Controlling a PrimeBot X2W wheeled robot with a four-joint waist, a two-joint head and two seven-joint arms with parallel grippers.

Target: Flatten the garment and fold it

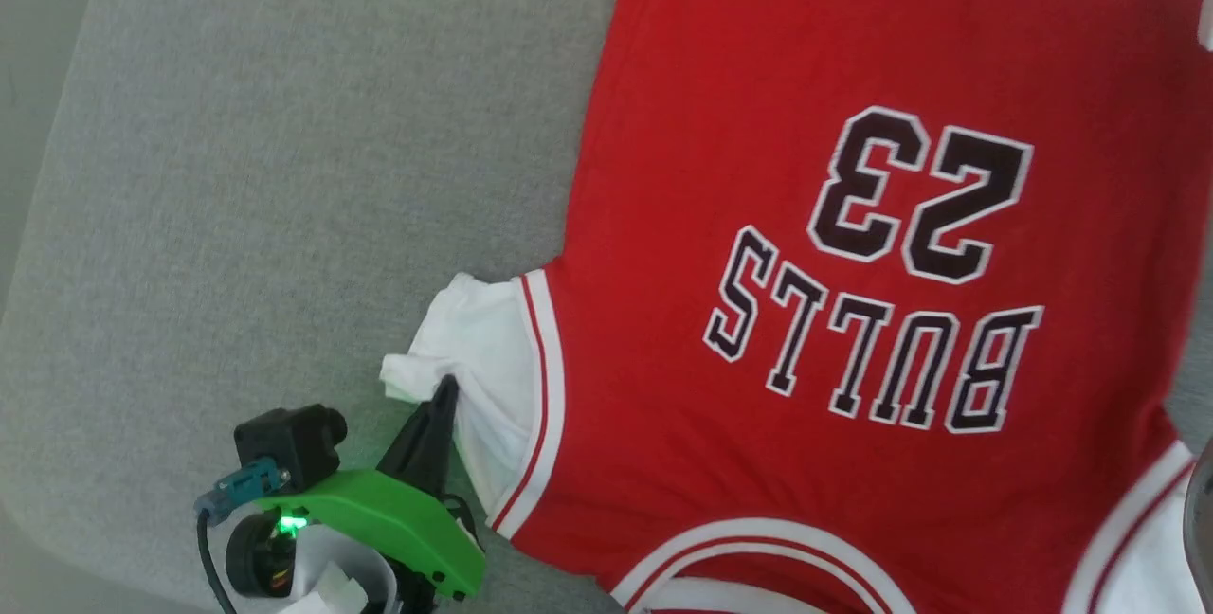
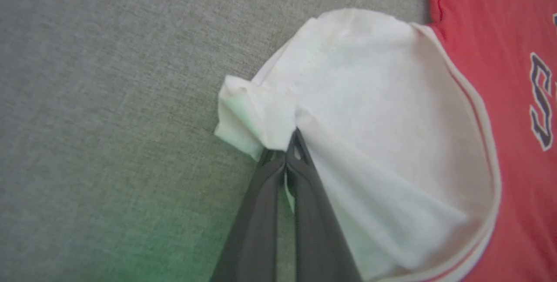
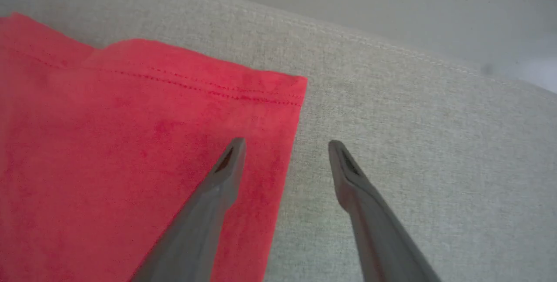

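The garment (image 1: 758, 169), a red jersey with "BULLS 23" lettering, lies front up on the grey padded surface, collar toward me. Its white left sleeve (image 1: 483, 349) is crumpled at the end. My left gripper (image 1: 445, 388) is shut on that sleeve's edge; in the left wrist view the dark fingers (image 2: 261, 212) pinch white sleeve cloth (image 2: 370, 121) at the left gripper (image 2: 292, 136) tip. In the right wrist view my right gripper (image 3: 285, 145) stands open above the garment's red hem corner (image 3: 278, 95), one finger over the cloth, the other over bare surface.
The grey padded surface (image 1: 284, 169) spreads wide to the left of the garment, its rounded edge at the far left and bottom left. In the right wrist view the surface's far edge (image 3: 391, 42) runs just beyond the hem, with pale floor behind.
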